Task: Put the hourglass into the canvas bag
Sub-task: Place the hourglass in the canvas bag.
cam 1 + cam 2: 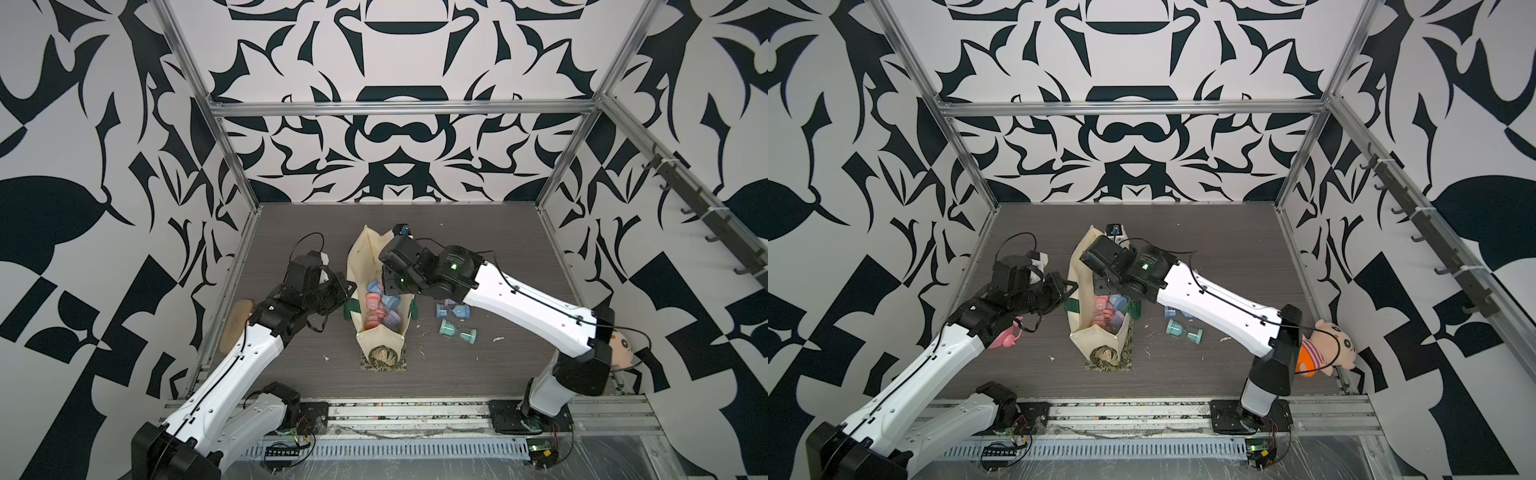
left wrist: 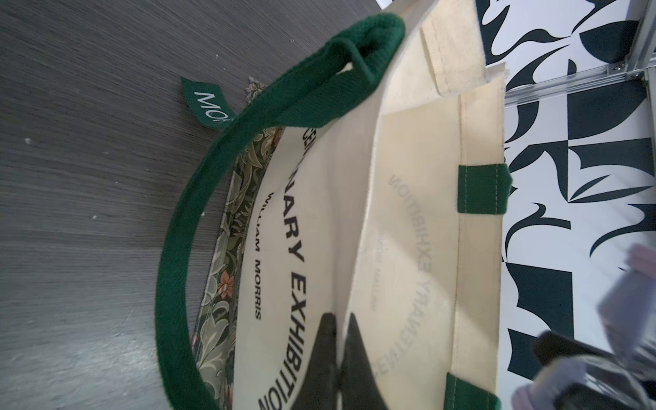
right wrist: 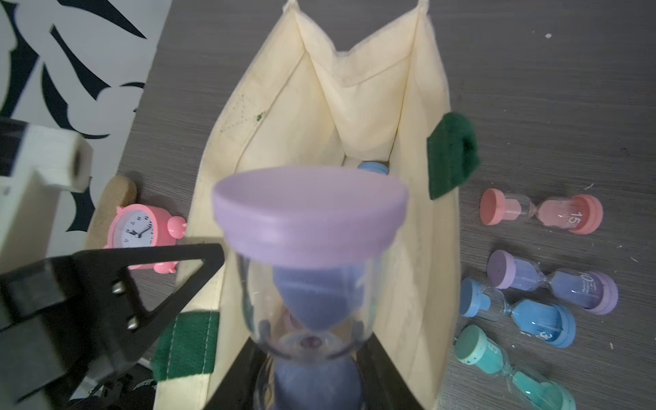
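While the right gripper (image 3: 312,376) is clamped on the waist of a purple hourglass (image 3: 309,209), that piece is held upright over the open mouth of the bag (image 3: 419,255) and is not yet let go. At nine o'clock of the mouth, the rim is pinched between the closed jaws of the left gripper (image 2: 340,355). Several bagged hourglasses (image 1: 376,305) are seen inside. At three o'clock of the bag, four loose hourglasses (image 3: 539,213) are left lying on the table (image 3: 568,106). The task is judged well along but unfinished: this drop and those four remain.
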You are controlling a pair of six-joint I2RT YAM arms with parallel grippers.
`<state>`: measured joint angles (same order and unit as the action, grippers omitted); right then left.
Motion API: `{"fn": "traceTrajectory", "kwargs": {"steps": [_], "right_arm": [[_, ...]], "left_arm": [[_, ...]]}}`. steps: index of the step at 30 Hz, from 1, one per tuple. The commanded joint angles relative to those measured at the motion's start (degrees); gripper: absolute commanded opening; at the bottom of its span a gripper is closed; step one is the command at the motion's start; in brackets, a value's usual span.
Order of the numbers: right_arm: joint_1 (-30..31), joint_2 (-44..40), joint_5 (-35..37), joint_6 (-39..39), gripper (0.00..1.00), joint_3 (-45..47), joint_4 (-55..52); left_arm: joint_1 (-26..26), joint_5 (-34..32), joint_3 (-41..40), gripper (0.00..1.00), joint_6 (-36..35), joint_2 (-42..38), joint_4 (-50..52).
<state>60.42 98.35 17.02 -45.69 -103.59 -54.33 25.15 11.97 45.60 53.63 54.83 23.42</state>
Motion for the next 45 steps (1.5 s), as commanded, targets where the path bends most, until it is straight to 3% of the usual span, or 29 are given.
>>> {"fn": "traceTrajectory", "kwargs": {"steps": [1,18,21,26,30,33,45], "right_arm": [[0.0,1.5,0.5,-0.2,0.12,-4.3,-1.4],[-7.0,16.1,-3.9,-1.7,0.10,-5.4,-5.0],[-7.9,16.9,-4.5,-1.9,0.19,-4.3,-4.9],[-8.2,16.6,-4.9,-1.9,0.47,-3.7,-4.4],[-7.7,15.1,-4.7,-1.3,0.56,-4.1,-3.9],[-6.7,13.7,-4.2,-0.8,0.60,-5.2,-3.6],[-2.4,4.2,0.8,1.5,0.61,-8.0,-2.4]], "left_arm": [[0.1,0.5,0.8,0.00,-0.1,-0.1,-0.9],[0.1,0.7,0.4,0.00,-0.2,0.7,-1.6],[0.1,0.8,0.4,0.00,-0.1,0.9,-1.8],[0.1,0.9,0.3,0.00,-0.2,1.0,-1.9],[0.1,1.0,-0.1,0.00,-0.2,0.9,-2.0],[0.1,1.1,-0.3,0.00,-0.2,0.9,-2.2],[0.1,1.0,-0.3,0.00,-0.3,0.9,-1.8]]}}
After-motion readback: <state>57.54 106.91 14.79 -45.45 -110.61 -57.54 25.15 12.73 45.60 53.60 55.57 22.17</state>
